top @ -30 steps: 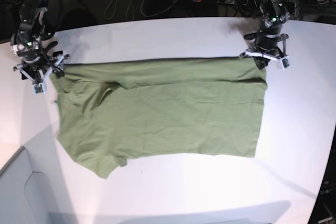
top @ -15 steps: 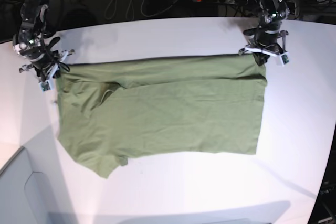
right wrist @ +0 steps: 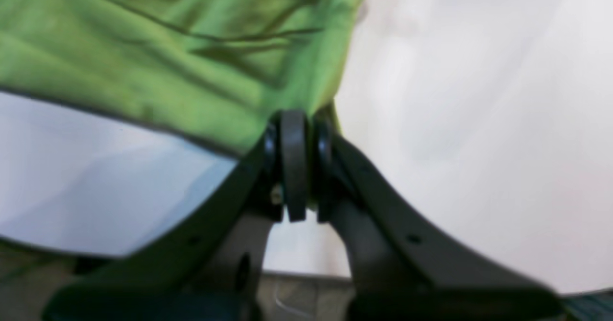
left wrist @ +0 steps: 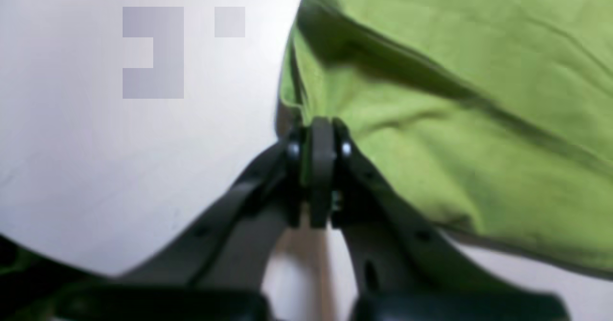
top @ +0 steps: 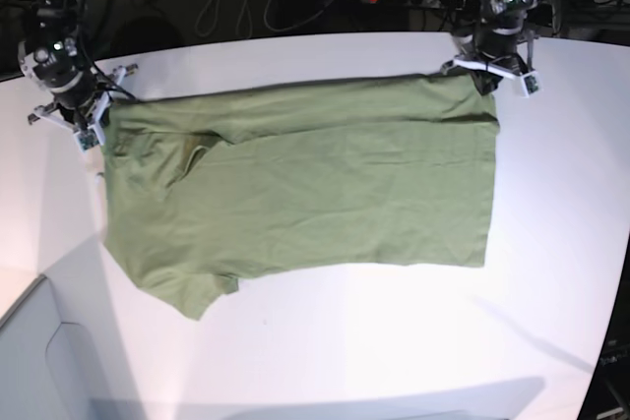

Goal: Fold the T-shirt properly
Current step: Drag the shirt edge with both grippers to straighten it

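Base view: T-shirt lies spread flat on the white desk, far edge raised at both corners.
Right gripper: at the view's left, jaws closed tight on the shirt's far left corner, beside the sleeve.
Left gripper: at the view's right, jaws pinched together on the far right corner.
Right wrist view: green cloth runs up and left from the closed jaws.
Left wrist view: cloth spreads up and right from the closed jaws; desk bare to their left.

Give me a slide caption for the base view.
Both claws, left and right, pinch the far corners of the green T-shirt spread on the white table.
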You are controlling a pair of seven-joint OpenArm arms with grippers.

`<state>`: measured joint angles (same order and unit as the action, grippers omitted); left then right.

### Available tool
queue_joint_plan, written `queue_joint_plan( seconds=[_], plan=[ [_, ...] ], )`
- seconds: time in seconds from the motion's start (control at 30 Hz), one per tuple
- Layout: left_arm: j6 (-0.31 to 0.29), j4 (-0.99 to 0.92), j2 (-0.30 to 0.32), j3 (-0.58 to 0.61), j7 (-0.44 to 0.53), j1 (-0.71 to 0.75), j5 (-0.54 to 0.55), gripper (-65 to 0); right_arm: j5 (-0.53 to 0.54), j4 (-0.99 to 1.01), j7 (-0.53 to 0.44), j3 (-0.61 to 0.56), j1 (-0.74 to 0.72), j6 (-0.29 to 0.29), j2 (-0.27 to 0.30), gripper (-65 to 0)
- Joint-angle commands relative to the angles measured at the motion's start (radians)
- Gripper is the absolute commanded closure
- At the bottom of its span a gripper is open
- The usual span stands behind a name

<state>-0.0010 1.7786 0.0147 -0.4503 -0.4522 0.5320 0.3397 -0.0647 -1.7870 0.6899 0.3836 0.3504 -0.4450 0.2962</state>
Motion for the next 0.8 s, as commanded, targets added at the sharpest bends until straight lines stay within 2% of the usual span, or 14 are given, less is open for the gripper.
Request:
queue_joint_plan(
  seconds=[0.0,0.27,0.77],
  plan=[
    [-0.001,0.027,0.006,-0.003,0.016,0.013,0.003,0.0,0.004,-0.029,-0.019,0.005,0.000,-0.018,0.011,-0.1],
    [-0.001,0.103,0.006,-0.003,0.008,0.043,0.003,0.0,0.004,-0.040,-0.019,0.012,0.003,-0.018,0.034,-0.1],
    [-0.001,0.105,-0.006,-0.003,0.014,0.138,0.003,0.0,0.004,-0.073,-0.025,0.067,0.149,-0.018,0.030,-0.1]
  ],
)
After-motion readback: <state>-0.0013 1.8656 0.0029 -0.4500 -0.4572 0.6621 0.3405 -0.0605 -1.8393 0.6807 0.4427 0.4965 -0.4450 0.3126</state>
